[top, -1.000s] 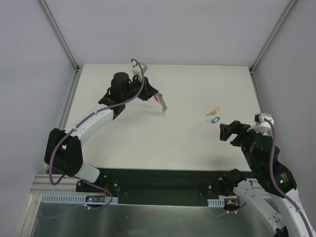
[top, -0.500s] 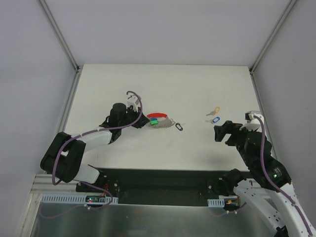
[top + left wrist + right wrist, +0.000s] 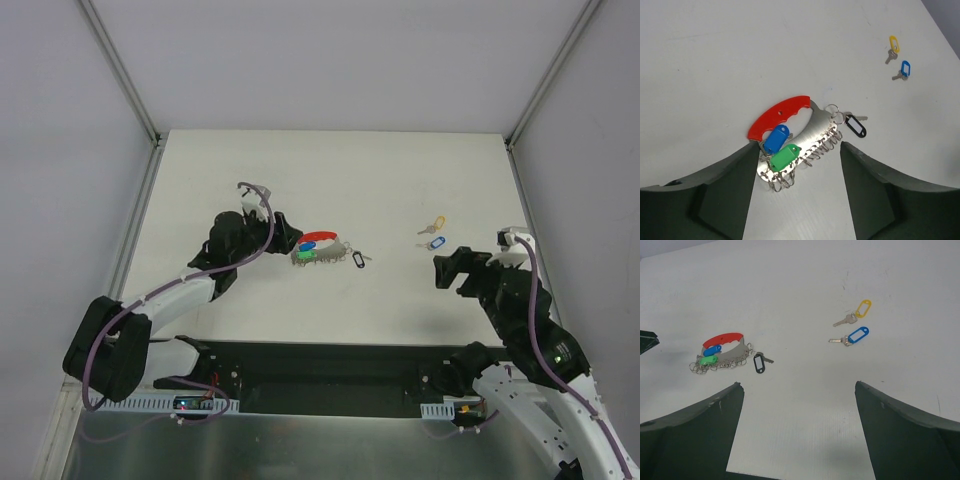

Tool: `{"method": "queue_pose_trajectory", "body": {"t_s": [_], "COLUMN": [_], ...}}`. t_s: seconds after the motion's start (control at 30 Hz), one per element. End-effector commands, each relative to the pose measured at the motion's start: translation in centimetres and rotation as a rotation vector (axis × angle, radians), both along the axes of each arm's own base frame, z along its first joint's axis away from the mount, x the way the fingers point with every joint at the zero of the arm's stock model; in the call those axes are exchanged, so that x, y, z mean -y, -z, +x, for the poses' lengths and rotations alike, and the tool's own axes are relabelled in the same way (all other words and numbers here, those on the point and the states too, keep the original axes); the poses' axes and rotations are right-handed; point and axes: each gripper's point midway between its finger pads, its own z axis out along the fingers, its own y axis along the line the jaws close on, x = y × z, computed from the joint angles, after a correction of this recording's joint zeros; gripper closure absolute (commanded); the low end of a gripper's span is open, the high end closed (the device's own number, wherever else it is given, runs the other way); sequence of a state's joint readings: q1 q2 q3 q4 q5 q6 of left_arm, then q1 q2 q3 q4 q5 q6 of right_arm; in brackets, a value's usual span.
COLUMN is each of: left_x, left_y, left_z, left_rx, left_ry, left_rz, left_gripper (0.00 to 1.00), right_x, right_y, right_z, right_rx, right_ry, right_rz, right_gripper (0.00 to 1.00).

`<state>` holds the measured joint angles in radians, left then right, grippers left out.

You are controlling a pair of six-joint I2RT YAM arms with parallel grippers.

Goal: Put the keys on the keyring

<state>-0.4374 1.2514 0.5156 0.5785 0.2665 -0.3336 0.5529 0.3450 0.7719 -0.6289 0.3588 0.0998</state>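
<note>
The keyring (image 3: 816, 131), a grey metal plate with a red curved handle (image 3: 780, 114) and a row of small rings, lies flat on the table (image 3: 322, 250). A blue-tagged key (image 3: 776, 139), a green-tagged key (image 3: 785, 156) and a black-tagged key (image 3: 856, 126) hang on it. My left gripper (image 3: 797, 200) is open, its fingers raised beside the plate's near end without touching it. A loose yellow key (image 3: 862, 308) and a loose blue key (image 3: 857, 335) lie right of centre. My right gripper (image 3: 797, 430) is open and holds nothing, nearer than those two keys.
The white table (image 3: 400, 180) is walled by grey panels, with metal posts at the back corners. A dark strip with the arm bases (image 3: 330, 370) runs along the near edge. The left arm's purple cable (image 3: 150, 290) loops over its links.
My left arm swung down from the far side with the keyring, laid it on the table and opened its jaws, drawing back a little to the left. The right gripper shifted slightly.
</note>
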Motion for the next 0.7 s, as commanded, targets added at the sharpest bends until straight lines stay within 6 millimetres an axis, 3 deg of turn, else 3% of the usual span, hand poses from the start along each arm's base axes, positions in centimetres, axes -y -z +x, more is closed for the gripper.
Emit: {"method": "queue_pose_trajectory", "body": {"t_s": [0.0, 0.03, 0.27, 0.5, 0.53, 0.6, 0.67], "left_x": [-2.1, -2.7, -5.8, -9.0, -9.6, -11.0, -12.6], "left_y": [-1.7, -2.8, -5.8, -10.0, -11.5, -12.1, -14.0], "left_z": [0.4, 0.7, 0.5, -1.2, -2.0, -2.8, -4.1], "left_rx": [0.015, 0.030, 0.027, 0.132, 0.182, 0.224, 0.297], "left_ry": [-0.114, -0.155, -0.296, -0.421, -0.431, -0.476, -0.536], "left_rz": [0.019, 0.027, 0.086, 0.059, 0.043, 0.046, 0.006], "left_gripper": [0.30, 0.23, 0.01, 0.01, 0.01, 0.01, 0.01], "right_x": [0.7, 0.9, 2.7, 6.7, 7.2, 8.4, 9.7], "right_y": [-0.8, -0.9, -0.9, -1.4, -1.5, -1.7, -1.4], "right_z": [-0.1, -0.2, -0.6, -1.9, -2.3, -2.7, -3.3], "right_rx": [0.031, 0.031, 0.037, 0.042, 0.042, 0.050, 0.059], "right_ry": [0.024, 0.031, 0.105, 0.280, 0.290, 0.341, 0.389], "right_rz": [-0.007, -0.012, -0.037, -0.077, -0.093, -0.115, -0.145], "right_gripper": [0.04, 0.04, 0.04, 0.04, 0.04, 0.04, 0.04]}}
